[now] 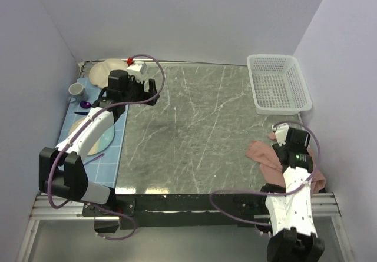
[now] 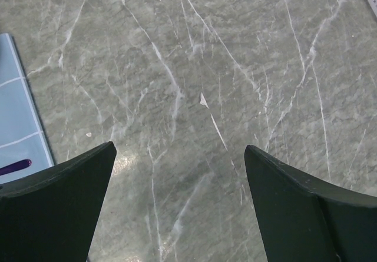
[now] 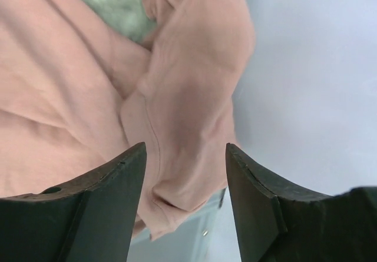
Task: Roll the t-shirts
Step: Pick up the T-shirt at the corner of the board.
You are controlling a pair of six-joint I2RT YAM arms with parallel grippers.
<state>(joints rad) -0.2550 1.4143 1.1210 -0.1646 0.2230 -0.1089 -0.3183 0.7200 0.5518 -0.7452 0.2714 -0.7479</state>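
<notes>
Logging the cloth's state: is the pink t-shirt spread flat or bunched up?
Bunched up: the t-shirt lies heaped at the table's near right corner, with overlapping folds under the right gripper.

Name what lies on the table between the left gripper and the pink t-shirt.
Nothing: only bare marbled tabletop separates the left gripper from the t-shirt, as the top external view shows.

The pink t-shirt (image 3: pixel 88 97) lies in soft, bumpy folds and fills most of the view. The right gripper (image 3: pixel 185 150) hangs over it with its two dark fingers (image 3: pixel 112 185) apart, and a fold of cloth shows between them. A bit of green table (image 3: pixel 112 3) peeks out at the top. A pale wall (image 3: pixel 312 68) is on the right.
</notes>
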